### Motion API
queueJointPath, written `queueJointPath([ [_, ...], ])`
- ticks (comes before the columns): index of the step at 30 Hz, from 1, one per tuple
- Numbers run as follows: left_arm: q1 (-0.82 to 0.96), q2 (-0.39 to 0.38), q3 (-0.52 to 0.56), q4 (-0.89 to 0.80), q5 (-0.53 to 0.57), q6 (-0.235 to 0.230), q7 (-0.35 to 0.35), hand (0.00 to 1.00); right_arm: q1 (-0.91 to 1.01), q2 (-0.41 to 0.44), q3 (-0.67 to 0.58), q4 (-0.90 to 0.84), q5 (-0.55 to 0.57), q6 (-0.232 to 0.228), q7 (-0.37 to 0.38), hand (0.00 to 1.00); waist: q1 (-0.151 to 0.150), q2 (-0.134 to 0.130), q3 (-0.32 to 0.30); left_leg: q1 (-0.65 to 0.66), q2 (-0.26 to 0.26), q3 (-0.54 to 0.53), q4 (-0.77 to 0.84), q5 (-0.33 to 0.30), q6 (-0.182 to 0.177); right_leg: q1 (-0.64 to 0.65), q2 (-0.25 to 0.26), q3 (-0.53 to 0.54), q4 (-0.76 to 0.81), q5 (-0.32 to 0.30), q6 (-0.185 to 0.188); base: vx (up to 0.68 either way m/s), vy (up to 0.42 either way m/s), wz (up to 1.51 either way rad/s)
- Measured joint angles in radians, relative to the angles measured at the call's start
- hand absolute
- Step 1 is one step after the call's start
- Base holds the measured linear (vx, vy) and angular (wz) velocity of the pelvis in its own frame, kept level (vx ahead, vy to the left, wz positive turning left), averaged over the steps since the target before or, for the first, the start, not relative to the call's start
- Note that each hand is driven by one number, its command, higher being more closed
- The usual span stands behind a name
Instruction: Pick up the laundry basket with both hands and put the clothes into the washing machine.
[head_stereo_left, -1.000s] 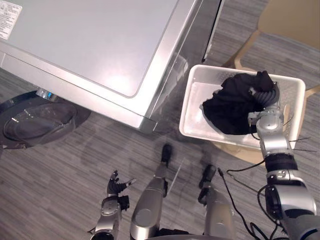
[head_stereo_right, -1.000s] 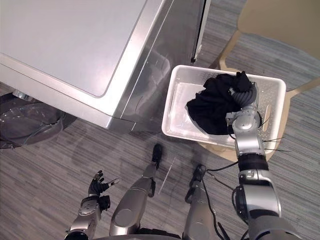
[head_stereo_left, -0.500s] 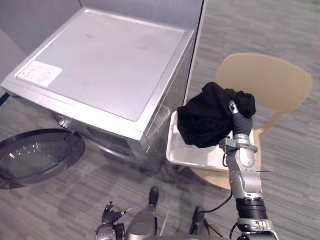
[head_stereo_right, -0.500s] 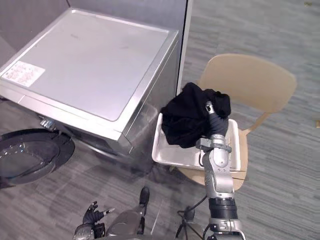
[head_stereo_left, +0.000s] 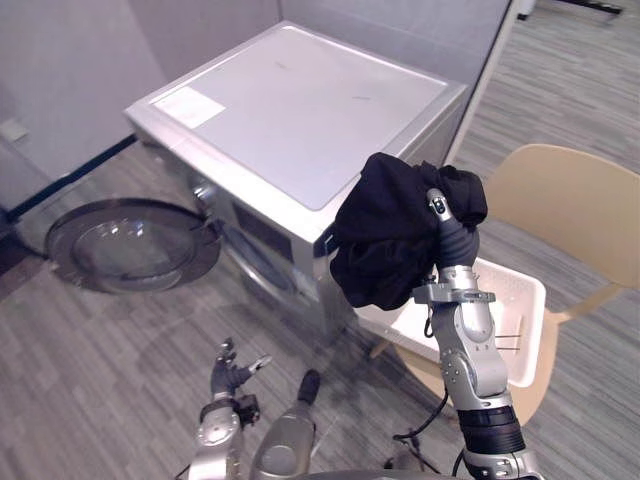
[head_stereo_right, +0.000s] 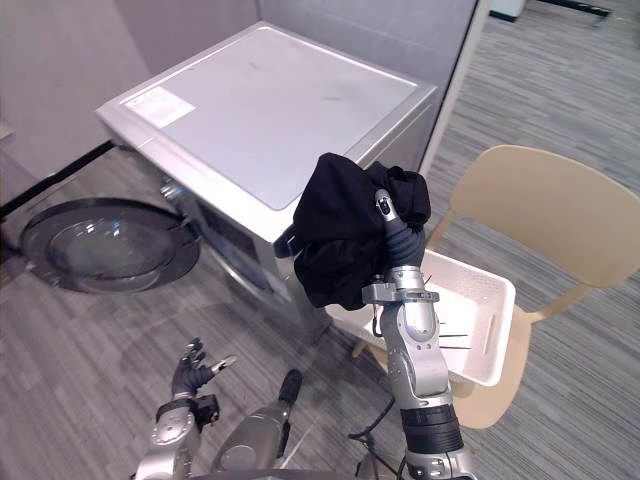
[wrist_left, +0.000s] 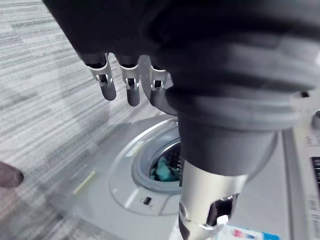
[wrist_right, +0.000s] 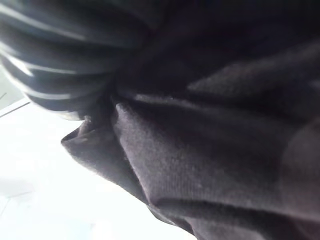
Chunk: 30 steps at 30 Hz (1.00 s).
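Above the near left end of the basket (head_stereo_left: 512, 300), a bundle of black clothes (head_stereo_left: 388, 245) hung bunched round the right hand (head_stereo_right: 392, 232), on a forearm held out roughly level. That hand was buried in the cloth, closed on the bundle; its wrist view showed dark folds of fabric pressed against the ribbed cover. In the head views the bundle overlapped the near right corner of the washing machine (head_stereo_left: 300, 110).

The white basket sat on the seat of a pale wooden chair (head_stereo_left: 565, 200), just right of the machine, and its visible part held nothing.

The machine's round door (head_stereo_left: 130, 245) stood swung open to the left, over the grey striped floor (head_stereo_left: 90, 370). Seen from the left wrist, the drum opening (wrist_left: 145, 165) had something teal (wrist_left: 162, 171) inside.

Low at the near left, the left hand (head_stereo_left: 232, 376) hung apart from everything, its fingers (wrist_left: 132, 90) straight, relaxed and holding nothing.
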Motion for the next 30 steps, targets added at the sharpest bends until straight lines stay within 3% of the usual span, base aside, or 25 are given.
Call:
queueJointPath([
  [1,0.005,-0.001,-0.018,-0.025,-0.002,0.0,-0.001,0.0,0.0,-0.008,0.001,0.0,0.0,0.0,0.0,1.0,-0.005,0.01,0.001,-0.005,0.014,0.026,-0.021,-0.021,0.008,-0.001,0.009,-0.032,0.0,0.004,-0.015,-0.31,-0.223,1.2],
  [2,-0.009,-0.003,-0.04,-0.04,-0.003,0.001,-0.001,0.0,0.0,-0.027,-0.006,0.003,0.0,0.0,-0.001,1.0,-0.019,0.012,0.006,-0.013,0.037,0.089,-0.043,-0.082,0.057,0.009,0.002,-0.085,-0.028,0.019,-0.042,-0.27,-0.164,1.48],
  [3,-0.031,-0.008,-0.062,-0.086,-0.003,0.0,-0.002,0.0,-0.013,-0.053,-0.026,0.012,-0.001,0.003,-0.001,1.0,-0.027,0.003,0.012,-0.043,0.052,0.205,-0.018,-0.137,0.08,0.006,-0.023,-0.152,-0.055,0.046,-0.064,-0.2,-0.115,1.33],
  [4,-0.032,-0.007,-0.065,-0.1,-0.002,0.0,-0.003,0.0,-0.016,-0.056,-0.026,0.014,-0.002,0.005,-0.001,1.0,-0.026,0.0,0.013,-0.046,0.05,0.225,0.003,-0.133,0.076,0.007,-0.031,-0.161,-0.057,0.052,-0.068,-0.21,-0.115,1.09],
  [5,-0.03,0.002,-0.081,-0.152,-0.001,0.0,-0.006,0.0,-0.021,-0.057,-0.037,0.013,-0.002,0.007,-0.001,1.0,-0.026,-0.005,0.011,-0.05,0.045,0.275,0.13,-0.13,0.074,0.006,-0.057,-0.195,-0.061,0.067,-0.068,-0.15,-0.082,0.86],
  [6,-0.028,0.021,-0.099,-0.214,0.004,-0.016,-0.02,0.0,-0.022,-0.063,-0.038,0.012,-0.002,0.006,0.003,1.0,-0.046,0.001,0.008,-0.036,0.044,0.291,0.313,-0.141,0.085,0.004,-0.071,-0.232,-0.063,0.079,-0.067,-0.18,-0.077,0.86],
  [7,-0.03,0.027,-0.1,-0.226,0.005,-0.022,-0.022,0.0,-0.022,-0.064,-0.036,0.012,-0.002,0.006,0.004,1.0,-0.05,0.008,0.003,-0.029,0.045,0.29,0.345,-0.169,0.083,0.004,-0.072,-0.243,-0.065,0.079,-0.067,-0.18,0.003,0.94],
  [8,-0.05,0.045,-0.106,-0.256,0.008,-0.037,-0.026,0.0,-0.026,-0.074,-0.036,0.013,-0.003,0.005,0.007,1.0,-0.069,0.038,-0.015,-0.024,0.051,0.291,0.395,-0.226,0.075,-0.004,-0.075,-0.281,-0.064,0.089,-0.064,-0.18,0.05,0.76],
  [9,-0.069,0.066,-0.112,-0.28,0.012,-0.052,-0.033,0.0,-0.044,-0.088,-0.032,0.024,-0.004,0.007,0.01,1.0,-0.07,0.044,-0.019,-0.018,0.039,0.287,0.323,-0.181,0.024,-0.016,-0.068,-0.3,-0.068,0.1,-0.063,-0.17,0.026,0.8],
  [10,-0.084,0.081,-0.125,-0.286,0.015,-0.059,-0.04,0.0,-0.054,-0.089,-0.031,0.033,-0.005,0.007,0.015,1.0,-0.074,0.04,-0.022,0.004,0.023,0.268,0.248,-0.142,0.004,-0.011,-0.067,-0.301,-0.102,0.111,-0.065,-0.17,0.011,0.7],
  [11,-0.116,0.114,-0.146,-0.293,0.036,-0.064,-0.048,0.0,-0.075,-0.083,-0.031,0.046,-0.005,0.008,0.036,1.0,-0.078,0.035,-0.025,0.072,0.002,0.227,0.067,-0.062,-0.021,0.017,-0.079,-0.337,-0.192,0.167,-0.068,-0.1,-0.004,0.52],
  [13,-0.125,0.127,-0.17,-0.341,0.088,-0.078,-0.064,0.0,-0.103,-0.081,-0.012,0.056,0.0,0.006,0.077,1.0,-0.074,0.038,-0.028,0.147,0.01,0.23,0.049,-0.1,0.005,0.045,-0.071,-0.353,-0.256,0.222,-0.054,-0.04,0.019,0.38],
  [14,-0.142,0.123,-0.197,-0.359,0.113,-0.091,-0.068,0.0,-0.111,-0.082,0.007,0.057,0.004,0.003,0.095,1.0,-0.077,0.058,-0.04,0.2,0.024,0.216,-0.033,-0.098,0.002,0.051,-0.059,-0.362,-0.268,0.242,-0.042,-0.05,0.064,0.23],
  [15,-0.174,0.128,-0.231,-0.361,0.145,-0.102,-0.068,0.0,-0.115,-0.074,0.027,0.065,0.02,0.003,0.117,1.0,-0.074,0.06,-0.046,0.228,0.031,0.218,-0.086,-0.098,0.002,0.053,-0.049,-0.362,-0.271,0.25,-0.038,-0.08,0.087,0.17],
  [18,-0.216,0.157,-0.274,-0.357,0.201,-0.11,-0.067,0.0,-0.125,-0.023,0.149,0.085,0.051,0.003,0.156,1.0,-0.076,0.025,-0.064,0.26,0.022,0.223,-0.145,-0.072,0.013,0.063,-0.051,-0.348,-0.297,0.276,-0.027,-0.14,0.09,-0.06],
  [24,-0.258,0.173,-0.32,-0.283,0.298,-0.11,-0.041,0.0,-0.159,0.041,0.391,0.098,0.15,0.007,0.226,1.0,-0.074,0.008,-0.088,0.284,0.006,0.221,-0.158,-0.071,0.015,0.08,-0.053,-0.318,-0.301,0.29,-0.016,-0.1,0.054,-0.01],
  [25,-0.26,0.179,-0.321,-0.269,0.317,-0.11,-0.026,1.0,-0.159,0.051,0.421,0.111,0.178,0.007,0.234,1.0,-0.074,0.005,-0.098,0.285,0.006,0.221,-0.159,-0.072,0.016,0.08,-0.051,-0.311,-0.301,0.29,-0.016,-0.05,0.015,0.01],
  [30,-0.268,0.18,-0.329,-0.22,0.349,-0.1,0.036,1.0,-0.157,0.051,0.489,0.161,0.29,0.014,0.243,1.0,-0.078,0.001,-0.121,0.288,0.012,0.221,-0.159,-0.066,0.008,0.079,-0.047,-0.306,-0.303,0.291,-0.018,0.0,-0.005,-0.03],
])
